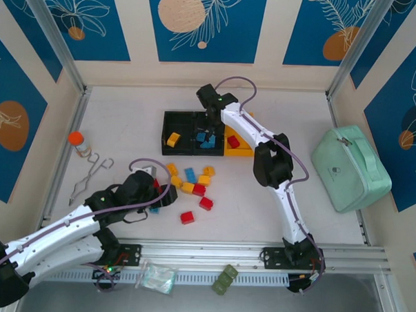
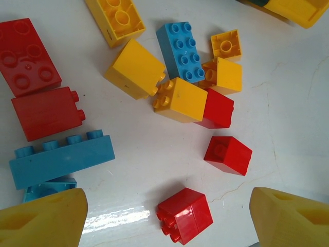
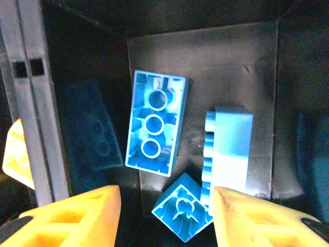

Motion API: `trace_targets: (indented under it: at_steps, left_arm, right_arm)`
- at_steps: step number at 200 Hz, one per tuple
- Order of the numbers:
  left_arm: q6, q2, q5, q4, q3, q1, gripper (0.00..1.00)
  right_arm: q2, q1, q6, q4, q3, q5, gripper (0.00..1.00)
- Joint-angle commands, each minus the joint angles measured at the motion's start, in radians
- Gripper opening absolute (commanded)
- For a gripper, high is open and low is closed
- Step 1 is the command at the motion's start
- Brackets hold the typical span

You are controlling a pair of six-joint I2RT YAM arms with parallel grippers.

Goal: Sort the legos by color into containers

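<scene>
The legos (image 2: 180,51) are hard, smooth plastic with a soft gloss. The white bench (image 2: 288,103) is glossy and mirrors light, with fine hairline cracks. The middle container (image 3: 257,51) has a black plastic floor, scuffed and dull. The mint-green case (image 1: 349,169) looks matt, and the rail (image 1: 211,251) is pale brushed metal.

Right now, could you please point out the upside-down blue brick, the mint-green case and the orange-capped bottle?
upside-down blue brick (image 3: 154,123): right wrist view, hollow underside.
mint-green case (image 1: 350,169): top external view, lid.
orange-capped bottle (image 1: 75,138): top external view, cap.

Orange-capped bottle (image 1: 78,143) beside metal tongs (image 1: 90,176) at left; mint-green case (image 1: 350,169) right; olive toy (image 1: 225,279) near edge.
</scene>
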Motion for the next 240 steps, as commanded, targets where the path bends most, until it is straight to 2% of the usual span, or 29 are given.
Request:
trace_targets:
  at_steps: [1,54,73,91,113,142,160,210,240]
  left_arm:
    - [-0.011,-0.006,-0.012,-0.044,-0.009,0.013,0.82]
    - [-0.031,0.005,-0.047,-0.158,0.006,0.014,0.80]
    - [-0.030,0.019,-0.060,-0.202,0.014,0.014,0.79]
    - [-0.014,0.066,-0.074,-0.259,0.037,0.013,0.78]
    - [0.018,0.145,-0.075,-0.303,0.069,0.013,0.75]
    - [0.060,0.235,-0.102,-0.339,0.108,0.010,0.75]
    - [0.085,0.272,-0.093,-0.301,0.105,0.009,0.74]
    - [0.112,0.372,-0.106,-0.228,0.102,0.005,0.69]
    - [0.127,0.424,-0.117,-0.190,0.107,0.004,0.64]
  right_arm:
    - [-0.140,0.017,-0.007,0.024,-0.095,0.006,0.50]
    - [-0.404,0.039,-0.025,0.166,-0.423,-0.024,0.50]
    - [-0.519,0.056,-0.039,0.231,-0.562,-0.047,0.56]
    - [-0.616,0.069,-0.055,0.267,-0.687,-0.080,0.56]
    - [-0.747,0.087,-0.088,0.343,-0.856,-0.173,0.58]
    - [-0.931,0.109,-0.125,0.486,-1.091,-0.397,0.59]
    - [-1.031,0.142,-0.108,0.557,-1.231,-0.439,0.61]
    - [-1.178,0.204,-0.018,0.747,-1.507,-0.527,0.60]
    - [-1.181,0.242,0.027,0.797,-1.584,-0.529,0.60]
